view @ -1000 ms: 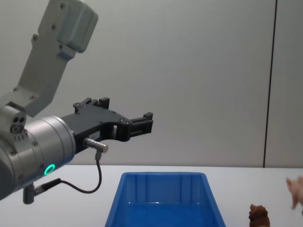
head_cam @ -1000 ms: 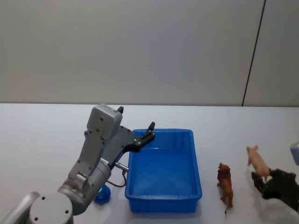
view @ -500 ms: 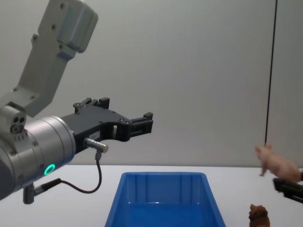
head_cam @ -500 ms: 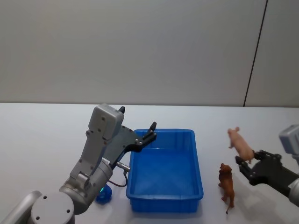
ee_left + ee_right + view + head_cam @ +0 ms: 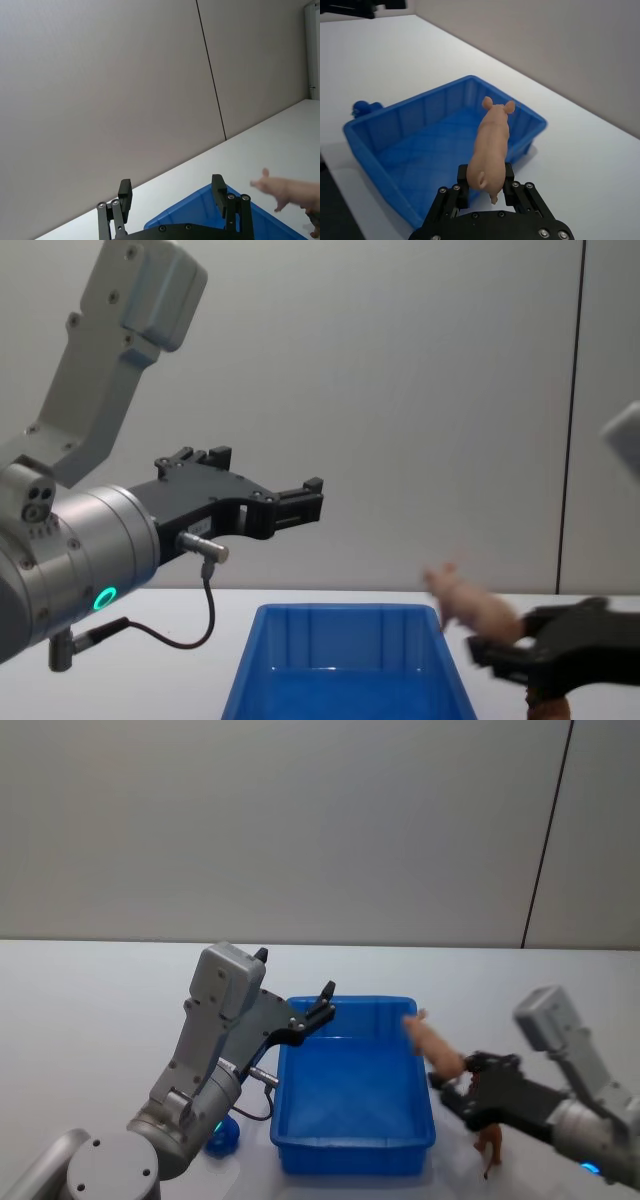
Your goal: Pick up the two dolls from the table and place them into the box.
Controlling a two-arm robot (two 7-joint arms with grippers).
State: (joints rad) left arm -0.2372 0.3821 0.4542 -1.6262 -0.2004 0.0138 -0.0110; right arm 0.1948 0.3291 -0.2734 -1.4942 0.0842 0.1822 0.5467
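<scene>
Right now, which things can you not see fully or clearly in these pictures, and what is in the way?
Brown animal: head view, just its legs show beside the box; the right gripper, shut on the pink pig, covers the rest.
Blue doll: head view, partly behind the left arm, whose open left gripper hangs raised at the box's left side.
Pink pig: blurred in chest and left wrist views.

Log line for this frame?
right hand: shut on pig, at right rim of bin | left hand: open, above bin's left rim | brown doll: on table
</scene>
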